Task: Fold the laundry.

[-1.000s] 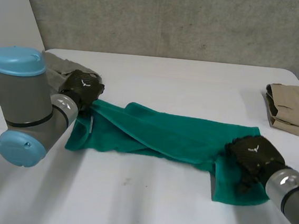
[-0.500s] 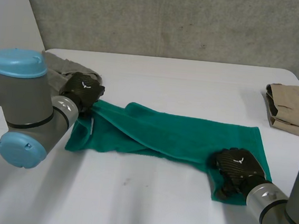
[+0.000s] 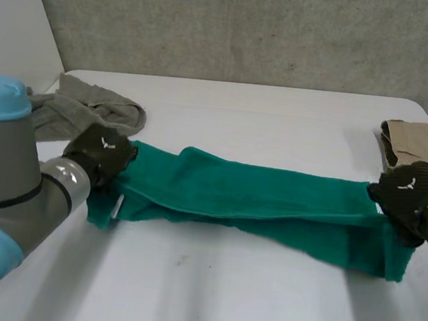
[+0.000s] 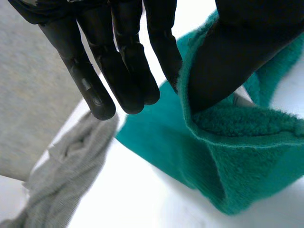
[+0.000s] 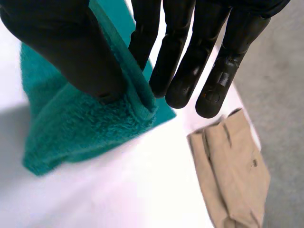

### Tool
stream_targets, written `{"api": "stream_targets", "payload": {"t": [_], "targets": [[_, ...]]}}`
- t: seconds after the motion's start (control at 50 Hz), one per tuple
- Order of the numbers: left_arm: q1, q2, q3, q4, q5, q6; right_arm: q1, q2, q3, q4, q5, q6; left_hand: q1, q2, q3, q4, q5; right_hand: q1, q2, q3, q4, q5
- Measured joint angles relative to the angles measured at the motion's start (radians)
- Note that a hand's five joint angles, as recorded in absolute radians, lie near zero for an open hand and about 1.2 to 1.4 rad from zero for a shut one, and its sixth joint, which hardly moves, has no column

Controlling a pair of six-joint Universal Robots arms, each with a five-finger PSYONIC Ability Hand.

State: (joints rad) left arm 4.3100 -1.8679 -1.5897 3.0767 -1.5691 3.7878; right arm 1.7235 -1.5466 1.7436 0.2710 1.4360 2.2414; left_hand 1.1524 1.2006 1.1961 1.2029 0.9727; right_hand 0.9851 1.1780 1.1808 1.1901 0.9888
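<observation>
Head view: left hand (image 3: pixel 101 153) mid-left and right hand (image 3: pixel 411 196) at right edge, each pinching an end, have pulled the teal terry towel (image 3: pixel 255 202) straight, but not yet spread flat.

The long teal-green terry towel (image 3: pixel 256 199) was one plain colour; the crumpled pale-grey knit cloth (image 3: pixel 90 107) was plain too; the folded tan fabric garment (image 3: pixel 422 143) was unpatterned; the white table (image 3: pixel 223 298) was plain; the left hand (image 3: pixel 101 153) and right hand (image 3: pixel 412 195) were black.

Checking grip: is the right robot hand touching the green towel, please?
Touching: the right wrist view shows the right robot hand pinching the green towel.
</observation>
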Motion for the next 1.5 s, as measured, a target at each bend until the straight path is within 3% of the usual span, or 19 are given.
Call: {"api": "stream_targets", "payload": {"t": [0.12,0.28,0.48,0.6,0.84,0.98,1.16,1.2,1.28,1.5], "targets": [[0.009,-0.099,0.025,0.054,-0.003,0.006,-0.037,0.178,-0.109,-0.004,-0.009,-0.023,0.000,0.000,0.000,0.000,0.000,0.000,0.000,0.000,0.000,0.000],[0.011,-0.232,0.275,0.229,-0.006,0.007,0.008,0.384,-0.382,-0.225,0.028,0.063,0.000,0.000,0.000,0.000,0.000,0.000,0.000,0.000,0.000,0.000],[0.005,-0.223,0.615,0.546,-0.015,-0.002,0.054,0.377,-0.714,-0.632,0.059,0.180,0.000,0.001,0.000,0.000,0.000,0.000,0.000,0.000,0.000,0.000],[-0.002,-0.167,0.615,0.595,-0.029,-0.009,0.055,0.326,-0.732,-0.693,0.034,0.222,0.000,0.001,0.000,0.000,0.000,0.000,0.000,0.000,0.000,0.006],[0.015,-0.018,0.115,0.524,-0.020,-0.034,0.013,0.182,-0.353,-0.422,-0.236,0.231,0.000,0.001,0.001,0.000,0.000,0.000,0.000,0.000,0.000,0.009],[0.031,-0.042,-0.150,0.505,-0.009,-0.029,-0.094,0.172,-0.006,-0.322,-0.374,0.098,0.000,0.002,0.001,0.000,0.000,0.000,0.000,0.000,0.000,0.009],[0.034,-0.102,-0.241,0.509,-0.010,-0.026,-0.137,0.201,0.167,-0.306,-0.377,-0.044,-0.010,-0.026,-0.020,-0.023,-0.008,0.000,0.000,0.000,0.001,0.009],[0.040,-0.110,-0.248,0.513,-0.012,-0.026,-0.147,0.206,0.184,-0.307,-0.373,-0.048,-0.315,-0.326,-0.318,-0.328,-0.273,0.000,0.000,0.000,0.001,0.009],[0.053,-0.118,-0.250,0.524,-0.017,-0.026,-0.158,0.208,0.191,-0.311,-0.371,-0.032,-0.460,-0.508,-0.500,-0.516,-0.462,0.000,0.000,0.000,0.001,0.009],[0.086,-0.131,-0.264,0.546,-0.026,-0.026,-0.174,0.208,0.212,-0.349,-0.370,0.032,-0.477,-0.547,-0.537,-0.552,-0.502,0.000,0.000,0.000,0.001,0.009]]}}
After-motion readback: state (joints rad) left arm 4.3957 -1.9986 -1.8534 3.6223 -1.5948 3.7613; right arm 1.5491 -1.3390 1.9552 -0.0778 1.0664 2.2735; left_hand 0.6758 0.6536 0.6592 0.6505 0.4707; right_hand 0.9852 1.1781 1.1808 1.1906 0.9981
